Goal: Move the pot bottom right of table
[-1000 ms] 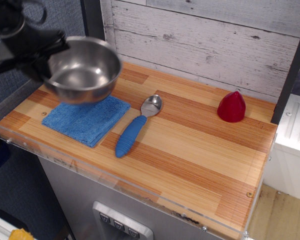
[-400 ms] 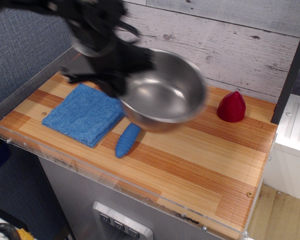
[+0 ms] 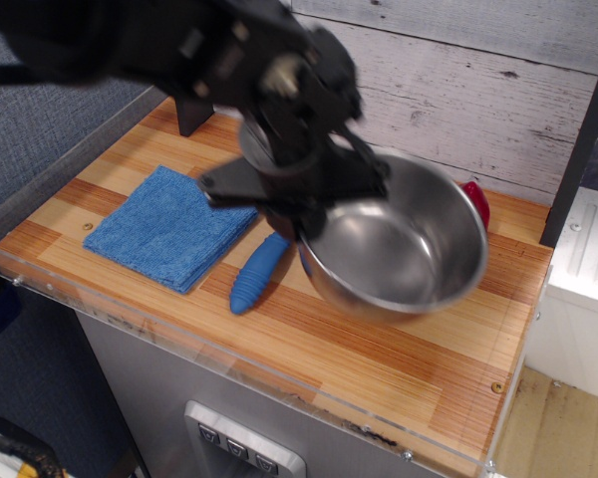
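Observation:
The pot (image 3: 399, 244), a large shiny steel bowl, hangs tilted above the right half of the striped wooden table (image 3: 409, 368). My gripper (image 3: 304, 204), black and motion-blurred, is shut on the pot's left rim and carries it. The arm reaches in from the upper left. The pot's underside is hidden, so I cannot tell how high it is above the wood.
A folded blue cloth (image 3: 169, 227) lies at the left. A spoon's blue handle (image 3: 256, 271) shows beside it, its head hidden by the gripper. A red cone-shaped object (image 3: 478, 201) peeks out behind the pot. A clear acrylic rim (image 3: 279, 383) edges the front.
The gripper has carried the pot from above the blue cloth at the far left across to the right half of the table. The gripper now covers the spoon's head, and the pot most of the red cone.

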Tool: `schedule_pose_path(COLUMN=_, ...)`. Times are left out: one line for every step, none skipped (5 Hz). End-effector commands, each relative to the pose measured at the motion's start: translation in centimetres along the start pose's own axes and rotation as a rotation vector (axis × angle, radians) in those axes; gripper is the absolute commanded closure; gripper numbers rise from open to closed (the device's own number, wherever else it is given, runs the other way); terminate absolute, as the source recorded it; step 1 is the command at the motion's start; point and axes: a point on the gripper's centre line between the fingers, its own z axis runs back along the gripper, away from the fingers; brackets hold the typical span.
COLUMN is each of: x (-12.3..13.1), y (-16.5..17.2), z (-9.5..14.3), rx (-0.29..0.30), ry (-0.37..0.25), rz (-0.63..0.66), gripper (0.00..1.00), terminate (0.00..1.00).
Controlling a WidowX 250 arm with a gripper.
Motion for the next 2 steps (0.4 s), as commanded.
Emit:
schedule_pose_path(x=-2.87, y=-1.55, z=-0.61, rx=-0.024, ry=0.022, rz=-0.047, gripper=1.0, terminate=0.0)
schedule_pose_path(x=-3.66, y=-1.94, z=-1.56, rx=-0.024, ry=0.048, rz=-0.058, gripper=1.0, terminate=0.0)
